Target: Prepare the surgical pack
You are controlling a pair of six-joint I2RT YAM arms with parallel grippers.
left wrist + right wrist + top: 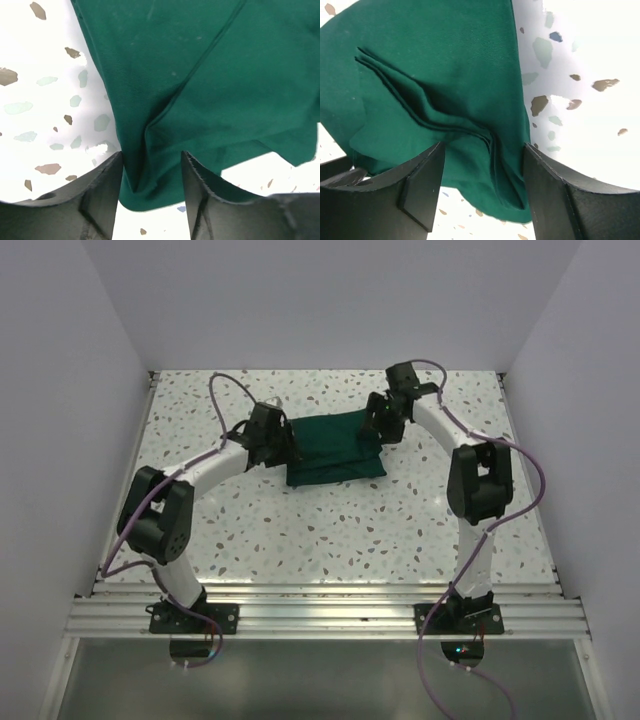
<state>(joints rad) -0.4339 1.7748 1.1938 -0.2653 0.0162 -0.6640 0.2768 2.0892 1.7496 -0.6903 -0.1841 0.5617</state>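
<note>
The surgical pack is a dark green fabric bundle, folded into a plump rectangle on the speckled table, at mid-back. My left gripper stands at its left end, open. In the left wrist view a creased corner of the pack lies between the spread fingers of that gripper, unpinched. My right gripper is at the pack's right end, also open. Seen from the right wrist, the layered folds of the pack sag between the wide-apart jaws of the right gripper.
White walls close in the table on the left, right and back. An aluminium rail runs along the near edge by the arm bases. Purple cables loop above both arms.
</note>
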